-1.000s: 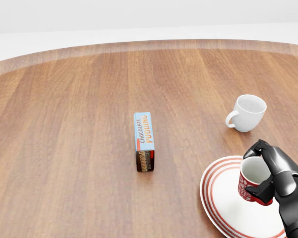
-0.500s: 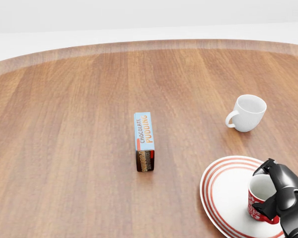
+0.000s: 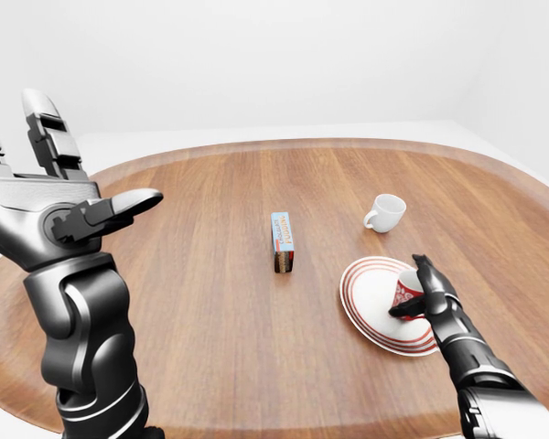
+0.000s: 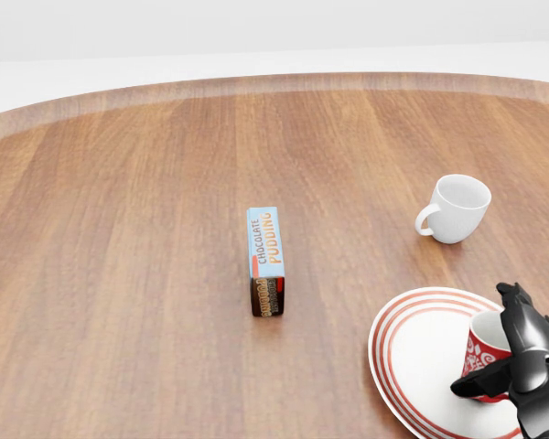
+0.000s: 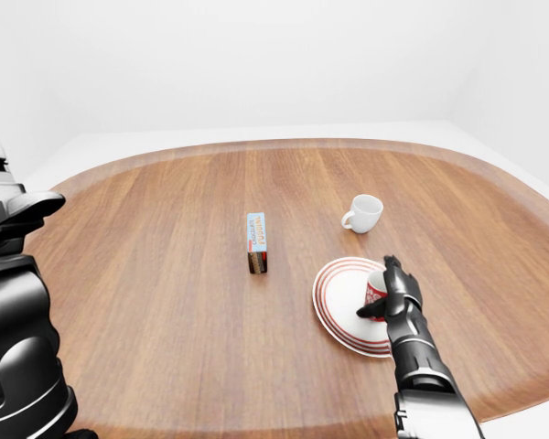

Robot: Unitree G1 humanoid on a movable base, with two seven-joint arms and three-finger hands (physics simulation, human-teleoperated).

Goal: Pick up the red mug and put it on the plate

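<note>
The wooden counter (image 4: 119, 274) carries everything. My left hand (image 3: 59, 206) is raised at the left-eye view's left, fingers spread wide and empty. The red-ringed plate (image 4: 412, 352) bears the red mug (image 4: 487, 352) upright on its right part. My right hand (image 4: 517, 361) stands beside the mug, fingers opened, not gripping. The chocolate pudding box (image 4: 265, 261) lies mid-counter; the white cup (image 4: 457, 208) stands above the plate.

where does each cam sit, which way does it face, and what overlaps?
Left-eye view: on the head, looking out over the table; shows raised open left hand and right hand at the red mug.
Head view: on the head, angled down closer; the right hand shows, bottom right, and a dark tip of the left hand at the left edge.
Right-eye view: paired with left-eye, nearly the same picture; left arm partly cut off.
Shared: pudding box, white cup, plate with the mug.
</note>
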